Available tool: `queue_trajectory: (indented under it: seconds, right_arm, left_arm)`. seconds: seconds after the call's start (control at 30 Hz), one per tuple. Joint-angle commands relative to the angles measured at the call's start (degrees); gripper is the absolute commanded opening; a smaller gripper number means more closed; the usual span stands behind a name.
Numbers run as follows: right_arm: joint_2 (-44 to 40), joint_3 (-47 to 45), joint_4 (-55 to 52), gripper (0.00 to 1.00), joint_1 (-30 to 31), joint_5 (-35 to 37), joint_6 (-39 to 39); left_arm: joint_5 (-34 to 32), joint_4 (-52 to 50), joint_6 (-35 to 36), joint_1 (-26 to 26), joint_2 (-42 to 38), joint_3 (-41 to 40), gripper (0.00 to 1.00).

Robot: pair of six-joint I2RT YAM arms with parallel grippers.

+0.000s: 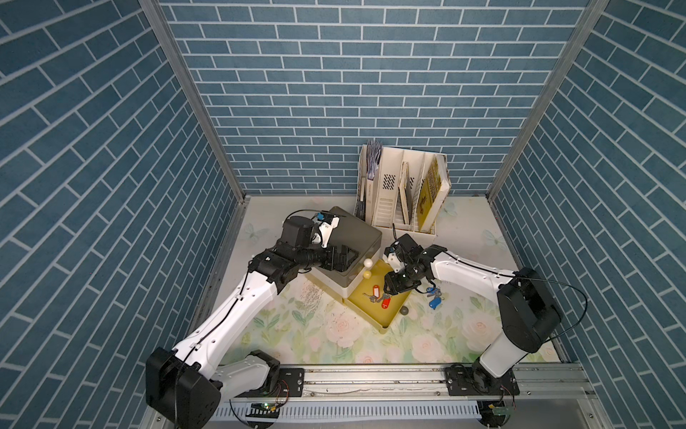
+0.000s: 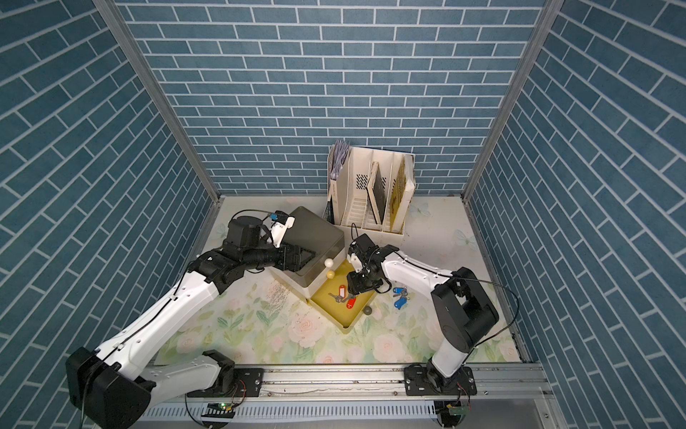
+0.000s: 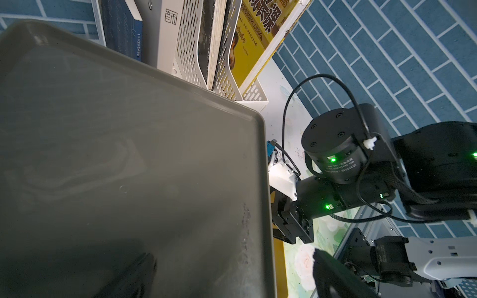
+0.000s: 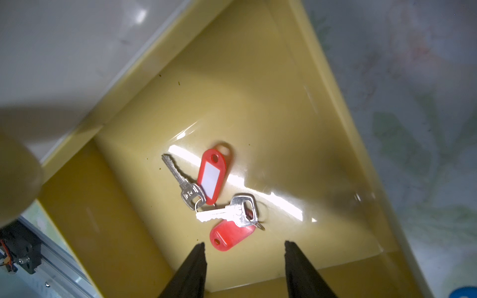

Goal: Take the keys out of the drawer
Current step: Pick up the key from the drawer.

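The yellow drawer (image 1: pixel 365 314) (image 2: pixel 330 314) stands pulled out of a small cabinet with a grey top (image 1: pixel 352 230). A bunch of keys with red tags (image 1: pixel 375 293) (image 2: pixel 343 295) (image 4: pixel 219 196) lies on the drawer floor. A second bunch with blue tags (image 1: pixel 434 297) (image 2: pixel 400 297) lies on the table to the right of the drawer. My right gripper (image 1: pixel 386 295) (image 4: pixel 245 246) hangs over the drawer, open, with its fingertips just short of the lower red tag and nothing between them. My left gripper (image 1: pixel 347 258) (image 3: pixel 232 278) hovers over the cabinet top near its front edge, jaws spread.
A white file rack (image 1: pixel 404 189) with books stands behind the cabinet against the back wall. Two pale ball knobs (image 1: pixel 367 263) stick out of the cabinet front above the drawer, and a grey knob (image 1: pixel 404 311) sits on the drawer front. Brick-patterned walls enclose the floral table.
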Motion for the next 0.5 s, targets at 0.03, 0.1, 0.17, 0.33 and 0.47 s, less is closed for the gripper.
queue_trajectory:
  seconds: [0.03,0.1,0.17,0.33,0.47]
  right_arm:
    - [2.23,1.42,-1.32,0.52,0.25,1.08,-2.79]
    - [2.96,1.37,-1.25,0.51,0.23,1.19,-2.9]
    - [3.51,1.23,-1.2,0.51,0.22,1.23,-2.94]
    - [4.47,0.43,-0.54,0.48,0.23,0.88,-3.17]
    - [5.33,0.08,-0.01,0.46,0.25,0.66,-3.17]
  left_arm:
    - [0.49,0.37,0.39,0.41,0.08,-0.81,1.0]
    - [0.4,0.12,0.49,0.48,0.05,-0.73,1.0]
    - [0.31,-0.21,0.74,0.44,0.09,-0.61,1.0]
    - [-0.16,-0.62,1.0,0.43,0.09,-0.38,1.0]
    - [-0.28,-0.6,1.07,0.4,0.21,-0.52,1.0]
